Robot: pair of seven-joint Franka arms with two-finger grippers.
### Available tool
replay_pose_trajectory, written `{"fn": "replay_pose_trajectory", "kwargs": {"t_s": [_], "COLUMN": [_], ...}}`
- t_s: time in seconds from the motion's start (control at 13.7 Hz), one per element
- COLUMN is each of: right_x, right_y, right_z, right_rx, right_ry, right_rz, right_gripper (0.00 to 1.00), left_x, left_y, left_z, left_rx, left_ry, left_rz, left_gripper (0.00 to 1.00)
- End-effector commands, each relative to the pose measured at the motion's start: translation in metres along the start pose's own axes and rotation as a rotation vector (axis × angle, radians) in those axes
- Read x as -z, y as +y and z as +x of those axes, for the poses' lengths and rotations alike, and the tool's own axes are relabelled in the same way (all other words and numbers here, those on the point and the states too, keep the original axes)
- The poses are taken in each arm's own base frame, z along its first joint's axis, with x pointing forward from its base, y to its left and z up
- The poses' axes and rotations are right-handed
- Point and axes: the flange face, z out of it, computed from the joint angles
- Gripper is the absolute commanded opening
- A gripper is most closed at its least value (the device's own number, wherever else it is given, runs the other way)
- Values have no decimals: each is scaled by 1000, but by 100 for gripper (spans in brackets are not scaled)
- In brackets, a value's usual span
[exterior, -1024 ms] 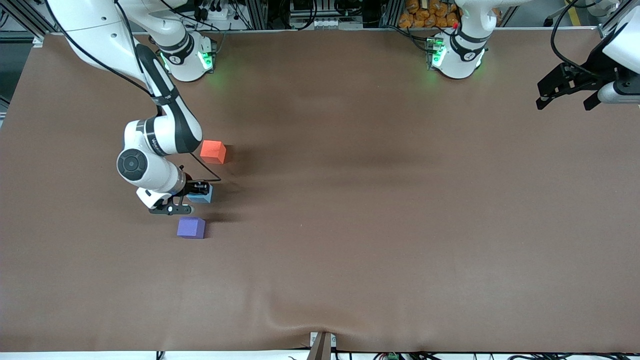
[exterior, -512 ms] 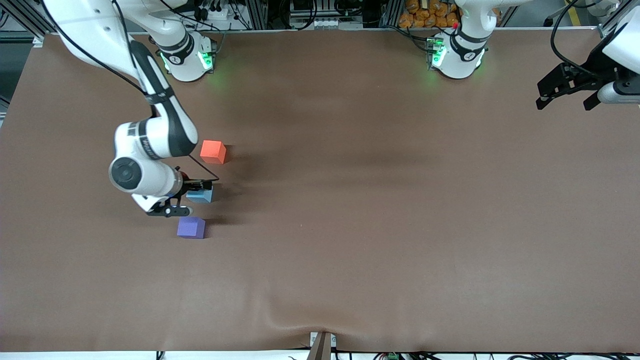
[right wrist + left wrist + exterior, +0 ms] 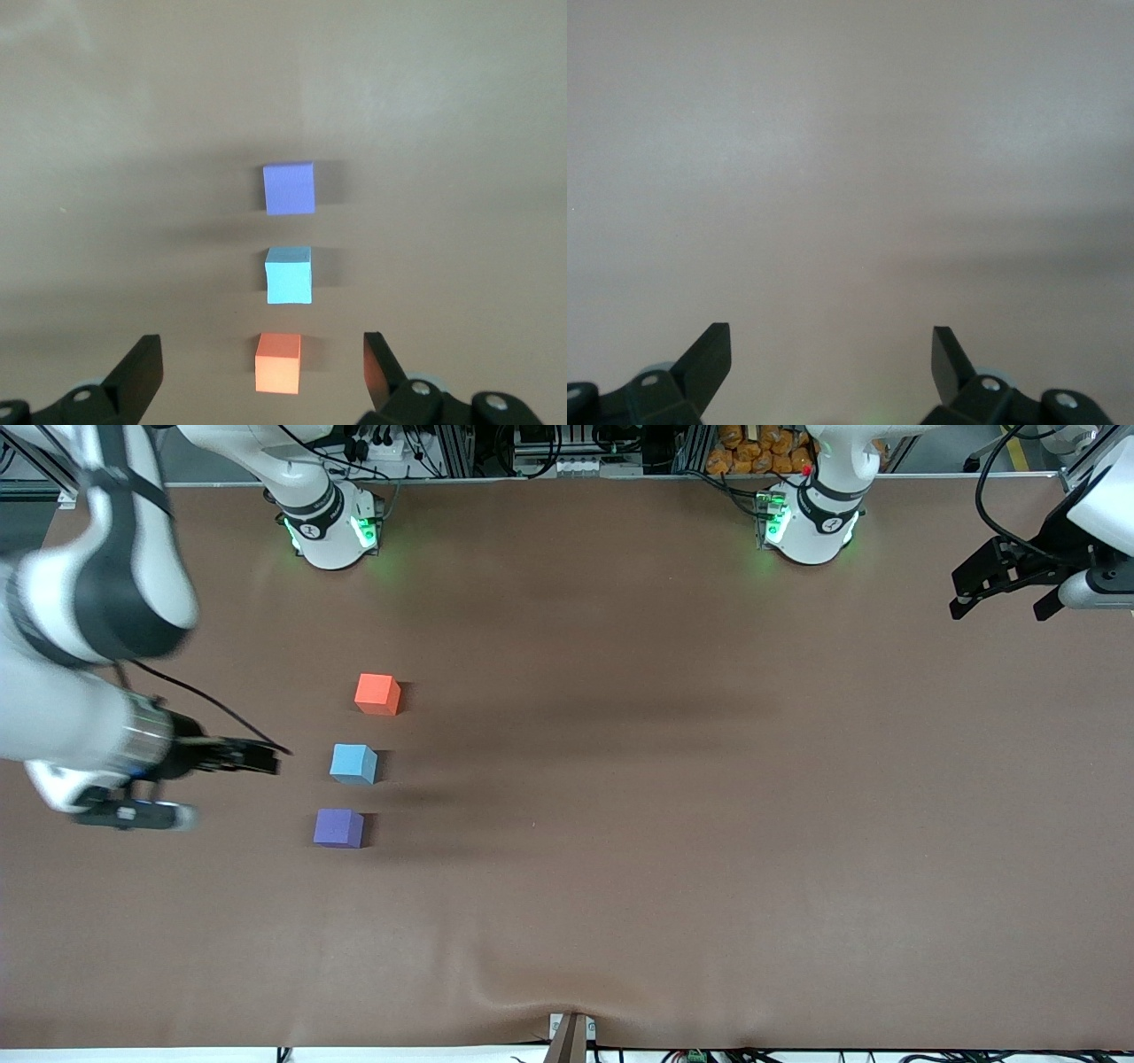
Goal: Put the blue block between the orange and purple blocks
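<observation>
The blue block rests on the table between the orange block and the purple block, the three in a line with small gaps. The same row shows in the right wrist view: purple block, blue block, orange block. My right gripper hangs open and empty, high over the table beside the row, toward the right arm's end. From its wrist, the right gripper looks down on the blocks far below. My left gripper waits open at the left arm's end; the left gripper sees only bare cloth.
A brown cloth covers the whole table, with a small wrinkle at its edge nearest the front camera. The two arm bases stand along the edge farthest from it.
My right gripper opened and let go of the blue block, then rose and drew away toward the right arm's end of the table. The blocks and the left arm stayed put.
</observation>
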Motion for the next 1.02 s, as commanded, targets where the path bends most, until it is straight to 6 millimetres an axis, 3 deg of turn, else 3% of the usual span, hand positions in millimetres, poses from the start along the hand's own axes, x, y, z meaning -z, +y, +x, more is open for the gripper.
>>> {"fn": "replay_pose_trajectory", "kwargs": {"t_s": [0.0,0.07,0.15,0.22,0.29,0.44,0.59,0.66,0.95], "right_x": [45,64,95,108,120,125,122,119,112], "right_y": [5,14,23,32,26,29,55,56,63], "right_z": [-17,-33,-56,-76,-94,-120,-130,-134,-130], "right_rx": [3,0,-10,-27,-11,-17,-59,-60,-54], "right_ry": [-20,-22,3,7,39,73,102,94,77], "right_rz": [-53,-120,-148,-146,-131,-139,-119,-119,-121], "right_gripper": [100,100,100,100,100,100,100,100,100], "left_x": [5,5,5,5,4,4,4,4,3], "left_y": [1,1,1,1,1,3,4,4,4], "left_z": [-4,-4,-4,-4,-4,-6,-6,-6,-8], "left_rx": [1,1,1,2,5,5,5,5,7], "left_ry": [-2,-2,-2,-2,-4,-11,-16,-16,-25], "left_rz": [-20,-20,-20,-19,-19,-18,-17,-17,-16], "left_gripper": [100,100,100,100,100,100,100,100,100]}}
